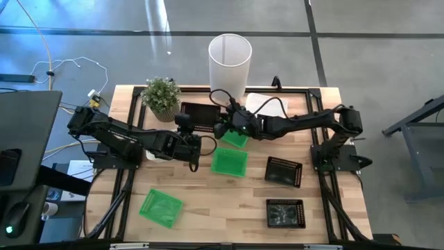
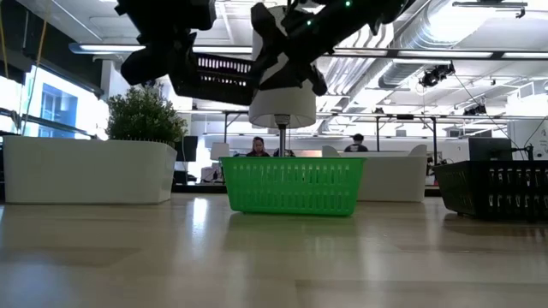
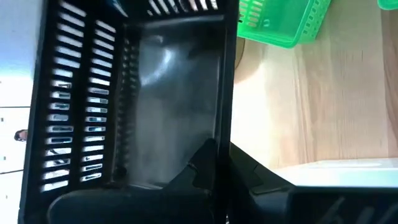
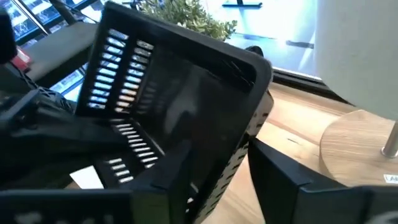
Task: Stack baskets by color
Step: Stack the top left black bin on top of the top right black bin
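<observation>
Tabletop (image 1: pixel 208 201) below: left end effector (image 3: pixel 211 168) clamped on black basket (image 3: pixel 137 99); right end effector (image 4: pixel 224 168) straddles its wall — I'd close squarely first.

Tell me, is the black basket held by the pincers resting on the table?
No, the black basket hangs in the air, high above the table.
</observation>
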Motion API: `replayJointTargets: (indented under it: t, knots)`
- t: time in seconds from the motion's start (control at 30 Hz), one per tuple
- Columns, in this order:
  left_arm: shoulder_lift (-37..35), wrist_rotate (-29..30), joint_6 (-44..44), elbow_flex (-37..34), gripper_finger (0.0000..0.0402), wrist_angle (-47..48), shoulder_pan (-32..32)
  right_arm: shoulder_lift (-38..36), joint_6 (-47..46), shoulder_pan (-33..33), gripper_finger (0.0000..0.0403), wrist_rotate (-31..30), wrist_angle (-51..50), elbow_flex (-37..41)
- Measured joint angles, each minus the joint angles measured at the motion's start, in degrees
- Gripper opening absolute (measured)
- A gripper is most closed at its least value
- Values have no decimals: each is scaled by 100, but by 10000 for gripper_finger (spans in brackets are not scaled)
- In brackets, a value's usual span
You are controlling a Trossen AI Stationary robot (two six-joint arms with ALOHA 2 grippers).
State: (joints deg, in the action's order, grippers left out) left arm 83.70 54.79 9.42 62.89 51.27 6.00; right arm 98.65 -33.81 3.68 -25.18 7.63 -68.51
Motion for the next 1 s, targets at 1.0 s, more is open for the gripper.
replayJointTargets:
  t: [1.0]
  knots:
    - [0,-1256,-8,0,154,-451,8,146,516,66,0,-232,-38,-4]
